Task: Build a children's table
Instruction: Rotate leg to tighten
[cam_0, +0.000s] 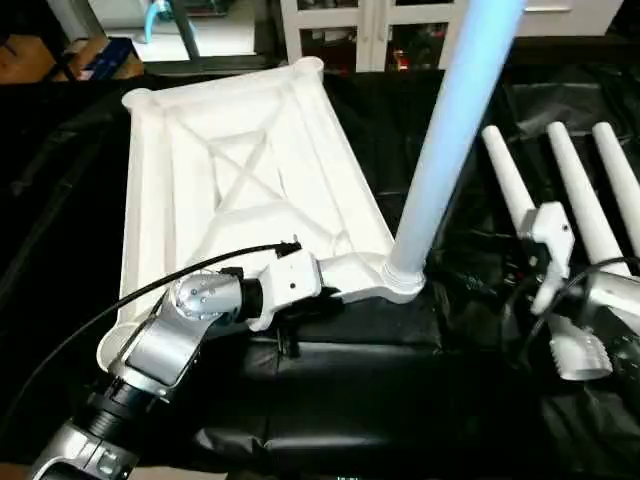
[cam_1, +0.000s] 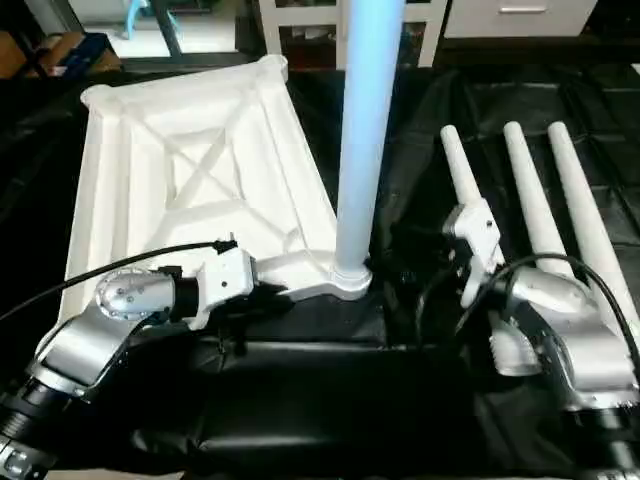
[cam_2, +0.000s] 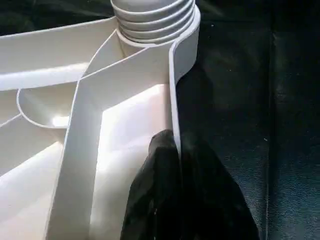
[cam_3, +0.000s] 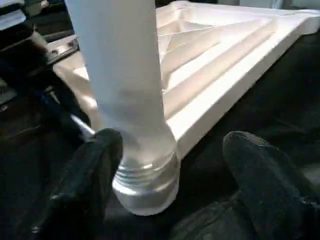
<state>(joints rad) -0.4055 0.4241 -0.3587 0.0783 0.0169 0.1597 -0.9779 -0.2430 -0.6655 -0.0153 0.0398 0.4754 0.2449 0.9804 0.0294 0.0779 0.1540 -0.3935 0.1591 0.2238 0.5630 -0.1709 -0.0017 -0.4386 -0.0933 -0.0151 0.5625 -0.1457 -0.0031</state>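
The left gripper (cam_2: 172, 165) pinches the tabletop (cam_0: 250, 150) rim beside the upright leg (cam_1: 365, 130); the right gripper (cam_3: 172, 185) gapes just short of its base; three spare legs (cam_1: 530, 190) lie nearby.

Head stereo pair looking down, both wrist cameras close on the upright leg (cam_3: 125, 90) in its corner socket (cam_2: 155, 25)

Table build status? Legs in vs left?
One leg stands upright in the near corner socket of the upturned top, threads visible at its base. The left tool is shut on the top's rim; the right tool is open just short of the leg's base. Three legs lie loose on the black cloth.
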